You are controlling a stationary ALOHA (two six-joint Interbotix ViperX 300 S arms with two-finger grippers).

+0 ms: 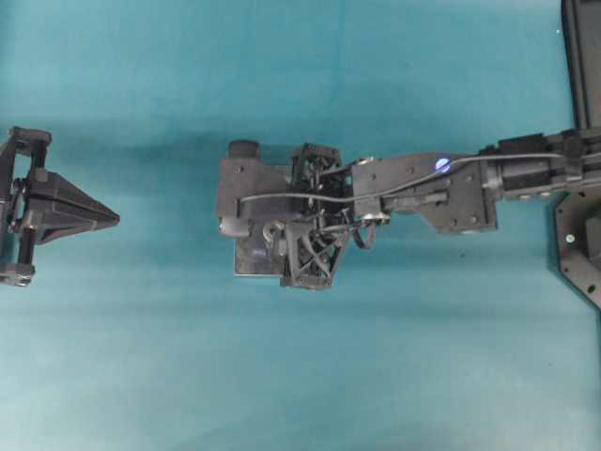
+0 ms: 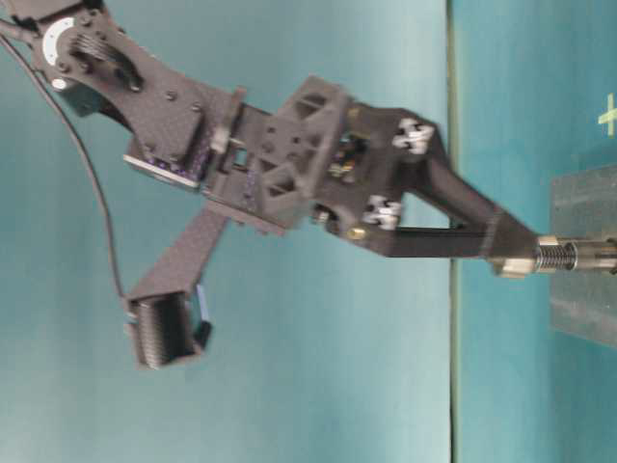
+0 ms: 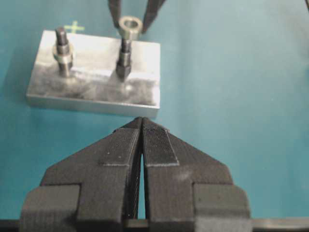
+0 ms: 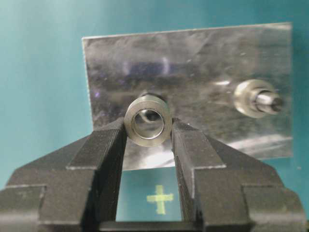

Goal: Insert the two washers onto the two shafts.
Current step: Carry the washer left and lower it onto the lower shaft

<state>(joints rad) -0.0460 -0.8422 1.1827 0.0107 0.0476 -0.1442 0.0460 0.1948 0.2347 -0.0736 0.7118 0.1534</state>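
my right gripper (image 4: 147, 126) has its jaws partly closed on the washer (image 4: 147, 120), a short metal ring pinched on both sides between the two black fingers (image 4: 108, 145). from the right wrist camera i look straight down through the ring's hole, and it sits over the metal plate (image 4: 193, 63) with the dark top of the shaft showing just behind its upper rim. from the left wrist camera the washer (image 3: 129, 26) is at the very top of the shaft (image 3: 125, 55), which stands upright on the plate (image 3: 91, 92); i can't tell whether the ring has started down the thread or only rests on the tip. a second post (image 3: 62, 50) stands on the same plate beside it, already carrying a ring. the table-level view shows the gripper (image 2: 516, 253) pointing down at the shaft's thread (image 2: 557, 257). my left gripper (image 3: 141, 140) rests well back from the plate, jaws pressed together on nothing. a yellow cross (image 4: 160, 198) is marked on the teal table (image 1: 141, 357).
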